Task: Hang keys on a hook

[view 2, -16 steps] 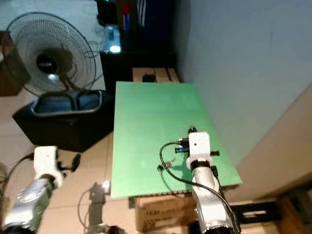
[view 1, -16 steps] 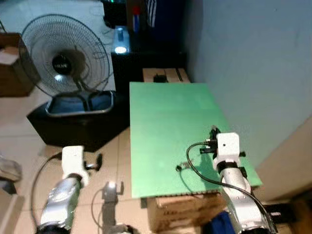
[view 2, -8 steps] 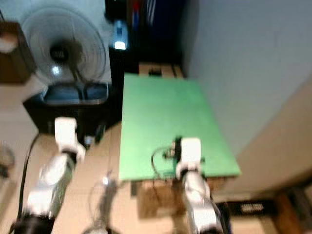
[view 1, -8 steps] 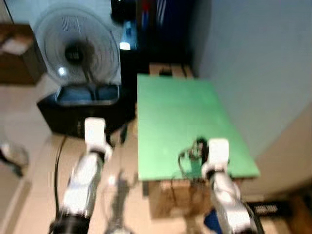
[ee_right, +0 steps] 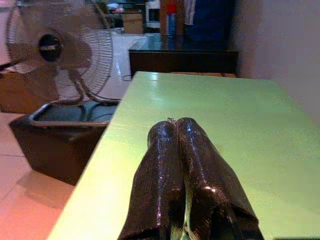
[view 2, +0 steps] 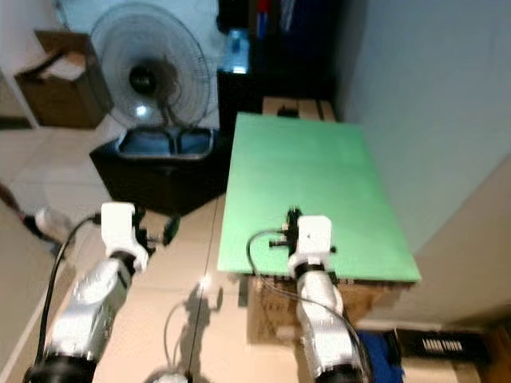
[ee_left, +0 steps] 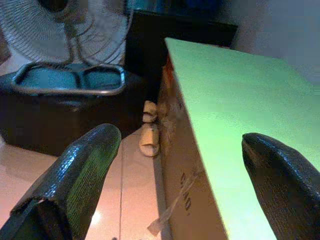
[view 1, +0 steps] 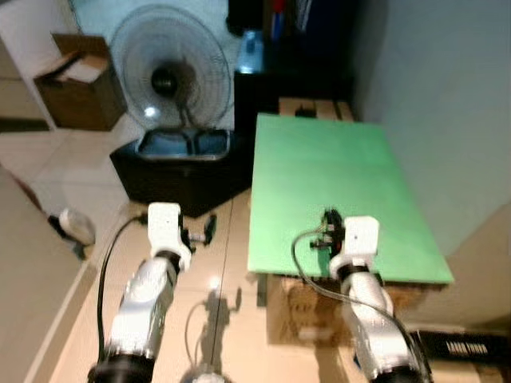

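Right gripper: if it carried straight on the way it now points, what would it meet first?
Probably nothing soon. The right gripper, shut, points low along the green board toward its far end; the black cabinet beyond looks like the first obstacle, though depth is unclear.

The right gripper's pressed-together fingers hide anything between them.

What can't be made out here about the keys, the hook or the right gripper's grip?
1. Keys: whether the shut right gripper holds them; right wrist view, its own black fingers cover the tips.
2. Hook: its place; eye views blurred.
3. Small dark item on the wooden box beyond the green tabletop: left eye view, too small and blurred.
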